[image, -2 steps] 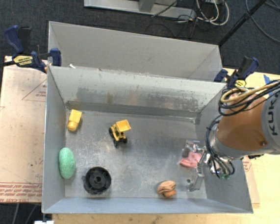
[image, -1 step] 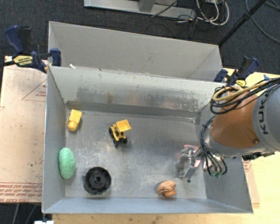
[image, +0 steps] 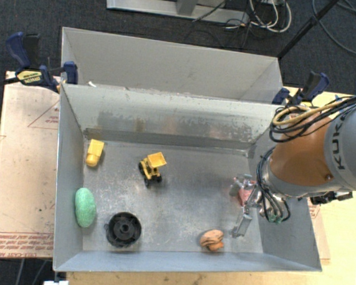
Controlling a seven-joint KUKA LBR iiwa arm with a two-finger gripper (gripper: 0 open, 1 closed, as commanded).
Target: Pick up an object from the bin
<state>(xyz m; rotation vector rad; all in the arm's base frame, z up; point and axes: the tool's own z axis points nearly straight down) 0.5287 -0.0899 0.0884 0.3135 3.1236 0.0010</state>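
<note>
My claw [image: 244, 220] hangs at the right of the bin [image: 167, 126], near a tan lump [image: 212, 240]; open or closed, I cannot tell.

You've got the grey metal bin [image: 191, 199] with its floor mostly bare. Far left, a yellow block [image: 94, 152] sits near the back, and a green oval lump [image: 85, 207] lies in front of it. Just beside that at the front there's a black round wheel [image: 123, 229]. A yellow toy truck [image: 152, 167] stands mid-floor, well apart from a tan lump [image: 212, 240] at the front right.
</note>
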